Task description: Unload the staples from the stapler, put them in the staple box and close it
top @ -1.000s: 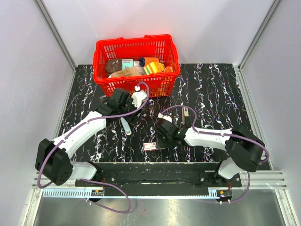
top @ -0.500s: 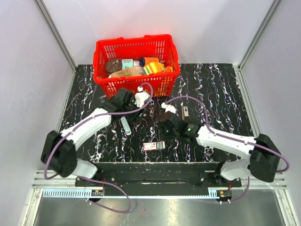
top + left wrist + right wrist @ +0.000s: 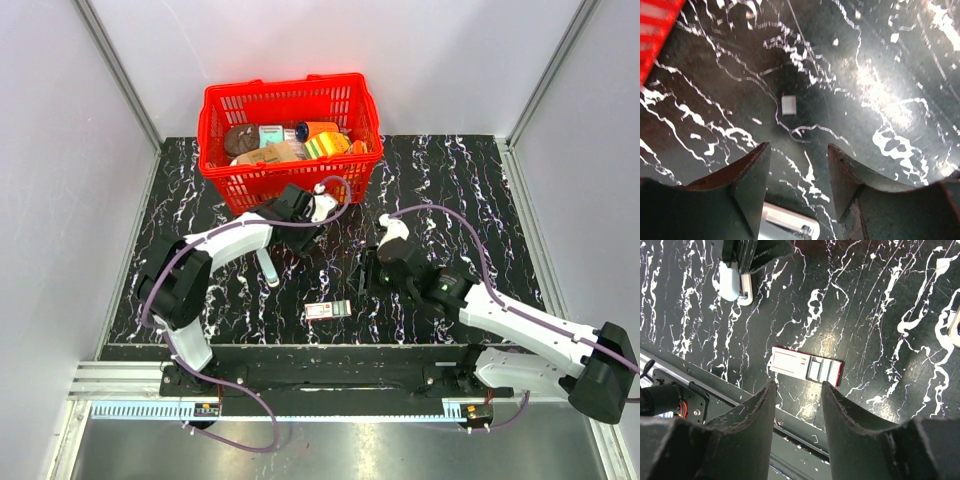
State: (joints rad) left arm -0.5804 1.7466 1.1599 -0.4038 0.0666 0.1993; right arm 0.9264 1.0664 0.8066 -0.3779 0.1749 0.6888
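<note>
The stapler (image 3: 268,268) lies on the black marbled table, a slim grey-silver bar pointing toward the near edge. It shows again in the right wrist view as the stapler (image 3: 733,282), upper left. My left gripper (image 3: 298,236) hovers just beyond its far end, open. In the left wrist view the left gripper (image 3: 797,147) has bare table between its fingers, with a silver metal end (image 3: 790,225) low between them and a small pale square piece (image 3: 788,105) ahead. My right gripper (image 3: 368,272) is open and holds nothing. In its own view the right gripper (image 3: 797,382) hangs above the table.
A red basket (image 3: 215,105) full of goods stands at the back, close behind the left gripper; its corner (image 3: 657,30) shows in the left wrist view. A small red-white box (image 3: 330,310) lies near the front rail, just ahead of the right fingers as the box (image 3: 807,369).
The right arm has swung right and away from the box, and its jaws have widened. The left arm has reached farther right along the basket's front. Stapler and box have not moved.
</note>
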